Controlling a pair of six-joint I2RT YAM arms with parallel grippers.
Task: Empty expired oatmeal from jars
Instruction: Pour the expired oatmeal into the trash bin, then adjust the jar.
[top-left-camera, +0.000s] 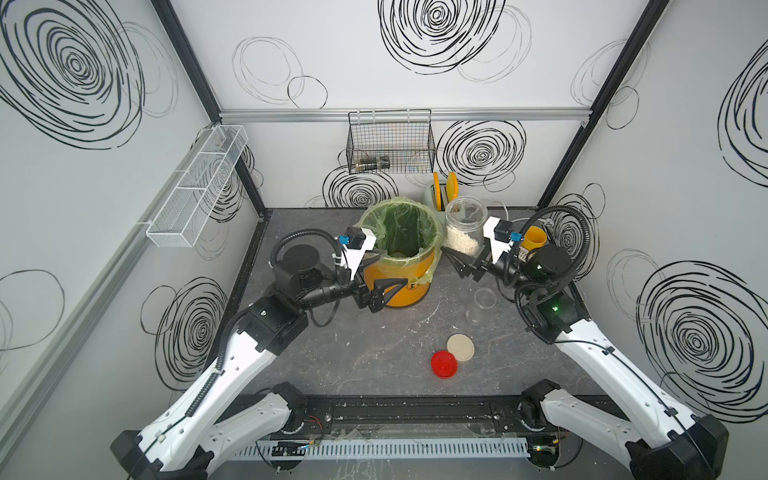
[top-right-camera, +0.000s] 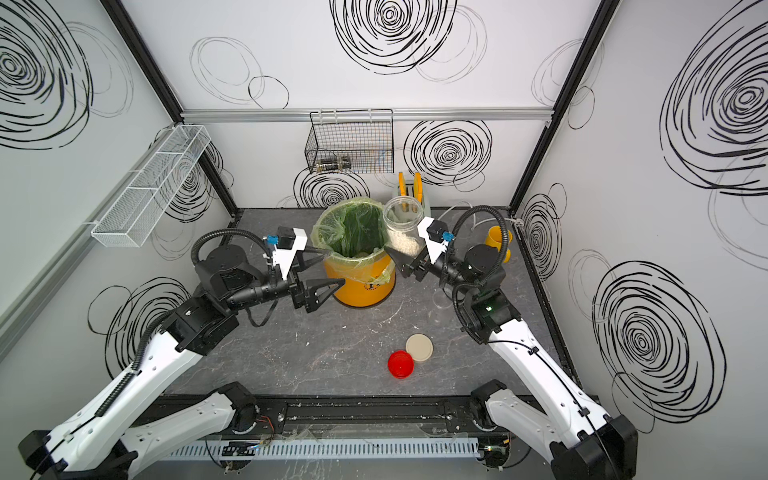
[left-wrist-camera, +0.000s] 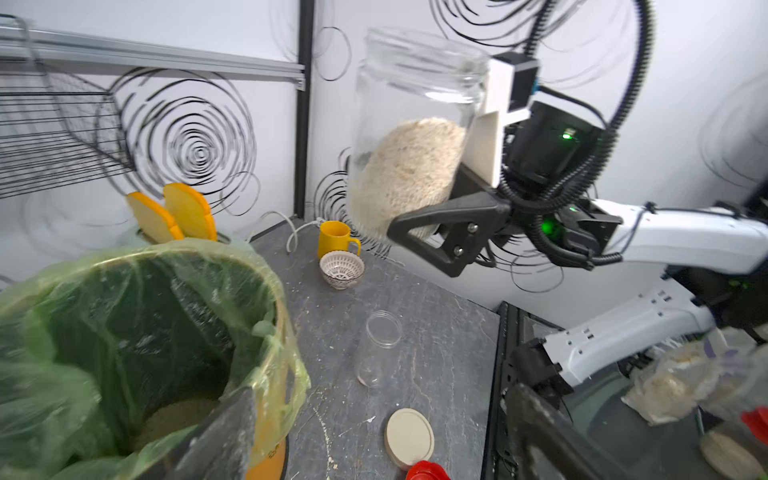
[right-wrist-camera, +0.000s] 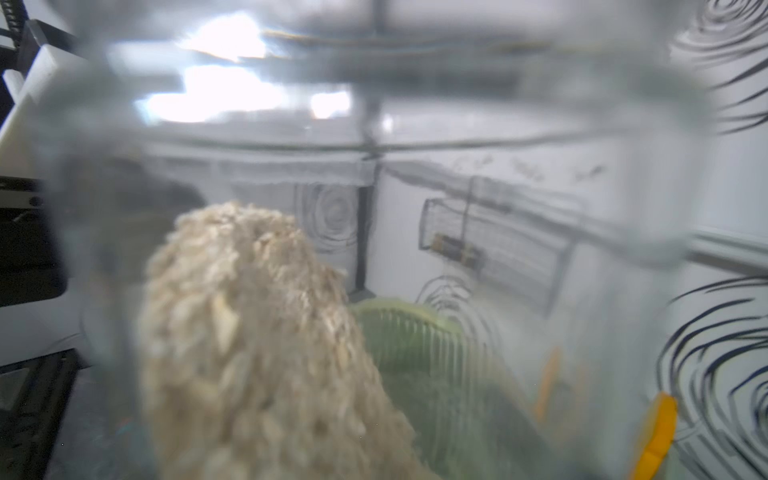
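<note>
Right tool (top-left-camera: 460, 261) clamps clear jar (top-left-camera: 465, 216) low, at oatmeal (top-left-camera: 461, 243) level (probably light, slick; flakes shift on tilt). Left tool (top-left-camera: 392, 270) spread wide by orange bucket (top-left-camera: 409, 291).

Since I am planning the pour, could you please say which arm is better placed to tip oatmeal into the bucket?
Likely right: its hand grips the open jar of oatmeal, raised beside the bucket; the left hand is open and empty at its other side.

Tabletop (top-left-camera: 365, 345) free before the bucket (top-left-camera: 399, 291); lids (top-left-camera: 460, 347) and seemingly a clear jar (top-left-camera: 482, 300) obstruct rightward.
</note>
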